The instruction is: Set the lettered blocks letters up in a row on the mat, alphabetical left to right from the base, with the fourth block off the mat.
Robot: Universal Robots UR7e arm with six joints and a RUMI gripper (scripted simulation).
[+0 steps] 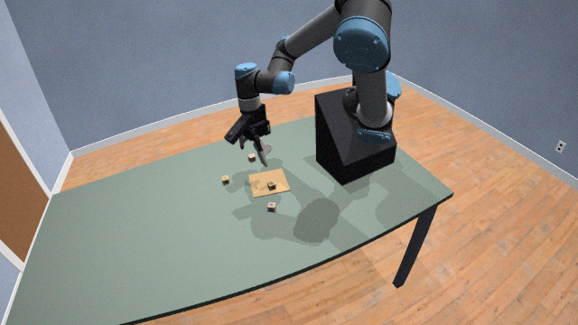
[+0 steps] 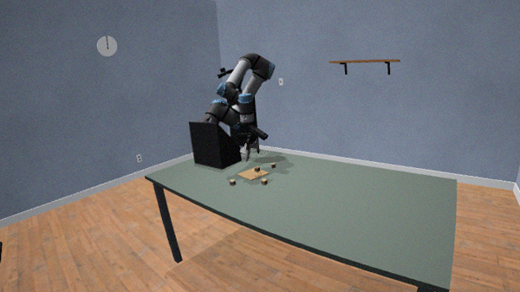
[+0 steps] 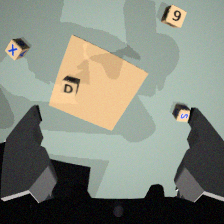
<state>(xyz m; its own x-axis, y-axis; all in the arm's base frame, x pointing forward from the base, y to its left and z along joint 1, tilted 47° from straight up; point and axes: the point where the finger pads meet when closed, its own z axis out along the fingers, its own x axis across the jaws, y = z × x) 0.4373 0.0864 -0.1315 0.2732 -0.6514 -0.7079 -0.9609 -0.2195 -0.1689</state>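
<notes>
A tan mat [image 1: 280, 176] [image 2: 248, 176] [image 3: 110, 85] lies on the green table [image 1: 135, 235] [image 2: 353, 212]. The D block [image 1: 271, 185] [image 2: 256, 169] [image 3: 70, 86] sits on the mat, letter up. The X block [image 1: 271, 206] [image 2: 232, 182] [image 3: 16, 48], the S block [image 1: 251, 157] [image 2: 273, 165] [image 3: 182, 114] and the 9 block [image 1: 225, 180] [image 2: 265, 180] [image 3: 174, 16] lie on the table off the mat. My gripper [image 1: 253, 152] [image 2: 252, 153] [image 3: 115, 107] is open and empty. It hovers above the mat's edge, and its right finger is close to the S block.
The robot's black base [image 1: 352, 140] [image 2: 212, 145] stands on the table just beyond the mat. The table's front edge lies past the X block.
</notes>
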